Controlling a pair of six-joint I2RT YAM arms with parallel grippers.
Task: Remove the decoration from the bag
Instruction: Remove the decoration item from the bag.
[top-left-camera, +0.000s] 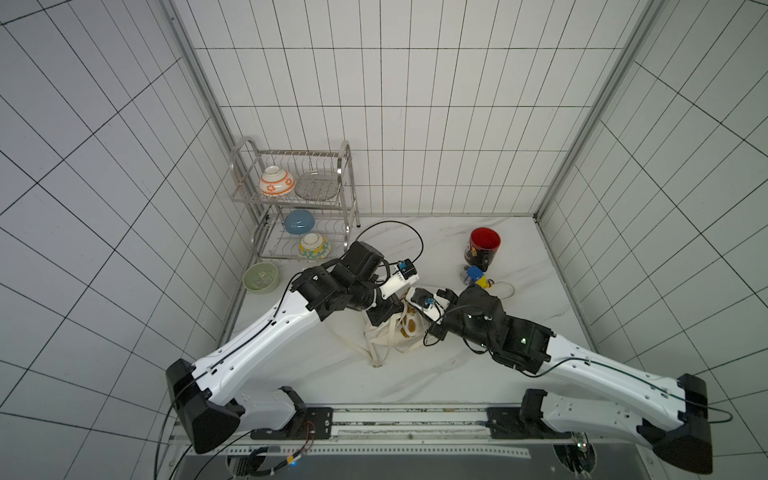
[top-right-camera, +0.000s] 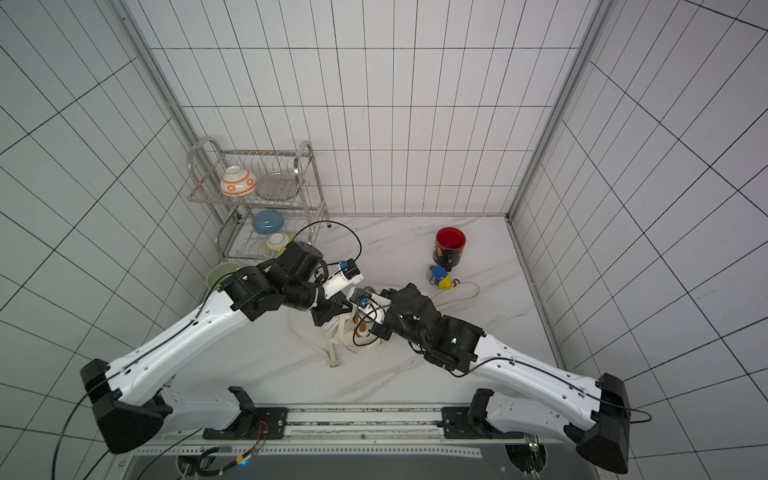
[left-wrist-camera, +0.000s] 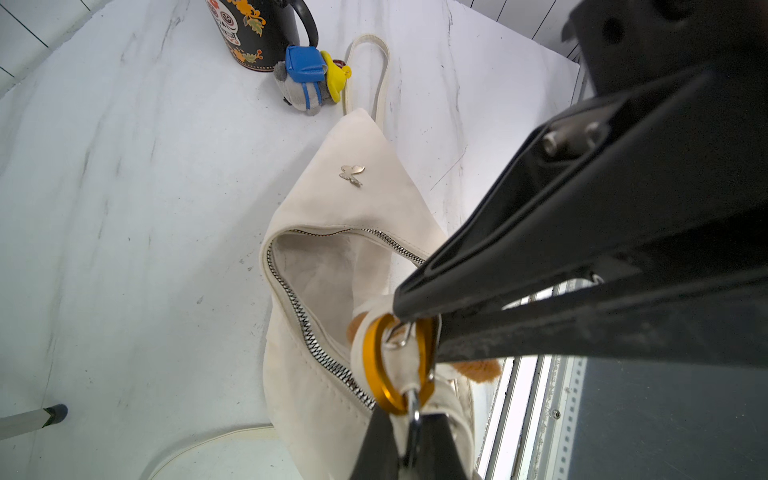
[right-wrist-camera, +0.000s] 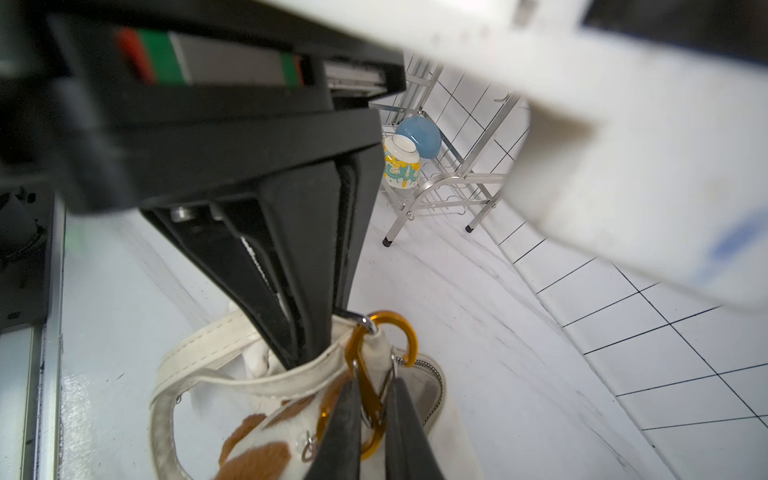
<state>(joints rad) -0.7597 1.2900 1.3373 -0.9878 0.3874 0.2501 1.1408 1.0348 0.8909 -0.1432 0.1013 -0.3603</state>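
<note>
Grip check: right gripper (right-wrist-camera: 374, 380) clamped on the orange carabiner (right-wrist-camera: 409, 332), left gripper (left-wrist-camera: 409, 419) pinching the silver ring beside it, just below centre in a top view, unclipping in hand, I'd say, next needing the gate pressed open to free the plush charm (right-wrist-camera: 257, 453).

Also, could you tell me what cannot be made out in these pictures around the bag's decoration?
Plush decoration: cut off by the right wrist view's edge, mostly behind the bag in the left wrist view; shape unclear.
Carabiner gate: covered by the right gripper; open or closed, unclear.
Both top views: the left arm and right arm hide most of the bag and the carabiner.
</note>
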